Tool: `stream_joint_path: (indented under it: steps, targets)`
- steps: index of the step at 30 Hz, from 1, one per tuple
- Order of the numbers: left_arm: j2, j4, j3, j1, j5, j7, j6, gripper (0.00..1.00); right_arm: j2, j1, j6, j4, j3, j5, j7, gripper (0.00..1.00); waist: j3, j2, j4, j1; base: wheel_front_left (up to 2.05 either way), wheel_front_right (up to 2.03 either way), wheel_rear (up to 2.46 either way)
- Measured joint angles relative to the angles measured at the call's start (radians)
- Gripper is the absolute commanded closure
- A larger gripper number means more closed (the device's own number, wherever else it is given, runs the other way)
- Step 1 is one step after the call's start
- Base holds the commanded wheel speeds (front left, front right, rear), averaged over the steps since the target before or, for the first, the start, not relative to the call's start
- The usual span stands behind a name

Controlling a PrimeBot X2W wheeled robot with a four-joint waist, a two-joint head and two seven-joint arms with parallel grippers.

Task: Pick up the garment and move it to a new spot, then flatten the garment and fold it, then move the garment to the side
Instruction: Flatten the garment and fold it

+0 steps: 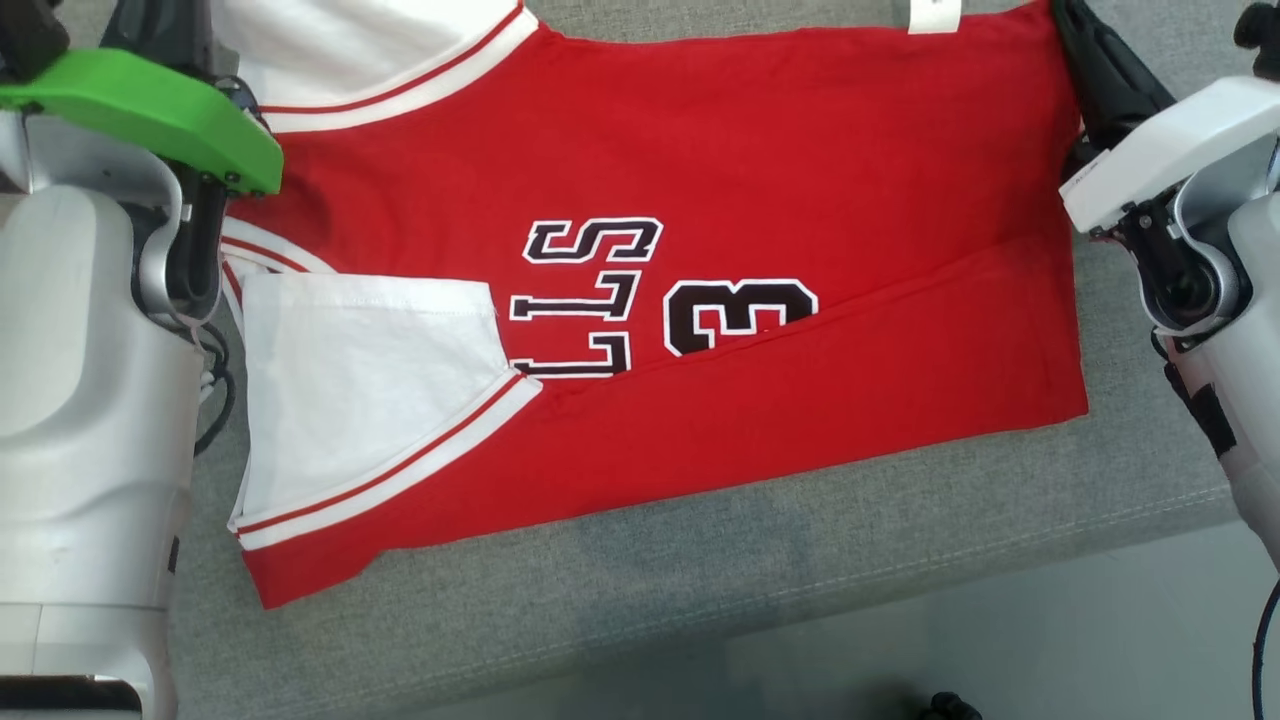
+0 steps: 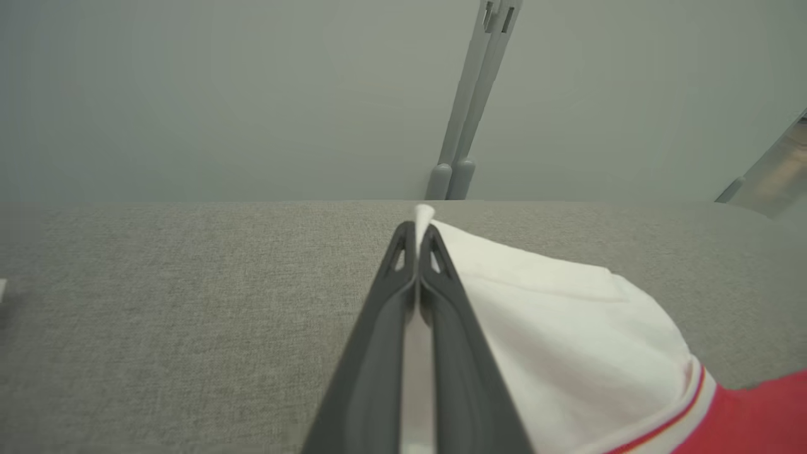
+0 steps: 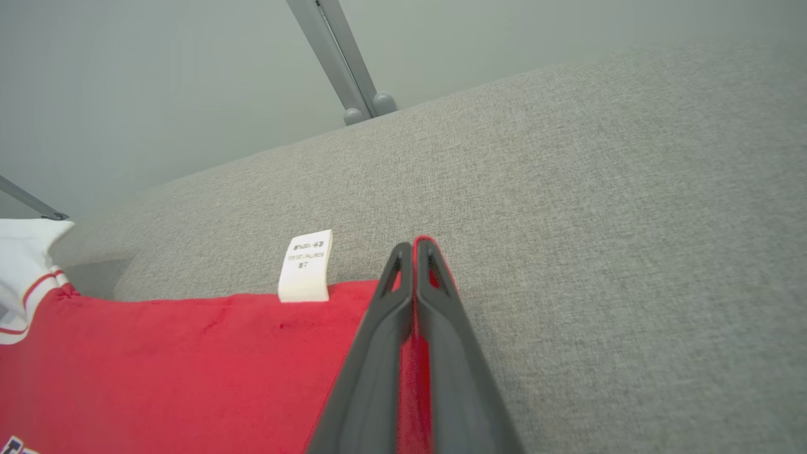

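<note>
Nearest the robot, the grey fabric-covered worktop (image 1: 700, 580) lies bare up to the red basketball jersey (image 1: 700, 200), which is spread sideways across it. The jersey's near long edge is folded up over itself, its near white sleeve (image 1: 370, 390) lying on top and the crease cutting across the black lettering (image 1: 740, 315).

At the far edge both arms have a grip. The left pincer (image 2: 416, 230) is closed flat on the tip of the far white sleeve (image 2: 567, 328), with a nub of cloth poking out past the tips. The right pincer (image 3: 414, 249) is closed on the far red hem corner, just beside the white care label (image 3: 306, 268).

The step in hand looks like the second lengthwise fold. To do it well, raise both corners together, keep the far edge taut between them, bring it toward the near crease at an even height, and lay it down square so that no slack bunches in the middle.

The head view gives the whole layout and the near fold, but the left grip is out of frame beyond its top edge. The wrist views show the cloth pinched between the tips, and a grey post (image 2: 470, 126) beyond the worktop.
</note>
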Motion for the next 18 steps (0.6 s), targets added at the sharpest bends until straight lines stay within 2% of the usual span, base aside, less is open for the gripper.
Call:
stream_joint_path:
  steps: [8, 18]
  targets:
    - [-0.015, -0.132, 0.035, 0.149, -0.045, -0.087, -0.008, 1.0, -0.024, 0.092, 0.003, -0.012, -0.019, 0.002, -0.082, 1.0, -0.046, 0.0, 0.008, 0.0, 0.0, 0.0, 0.0]
    - [-0.033, -0.322, 0.06, 0.393, -0.074, -0.105, 0.002, 1.0, -0.033, 0.223, 0.004, -0.07, -0.036, 0.013, -0.149, 1.0, -0.118, 0.0, 0.044, 0.0, 0.0, 0.0, 0.0]
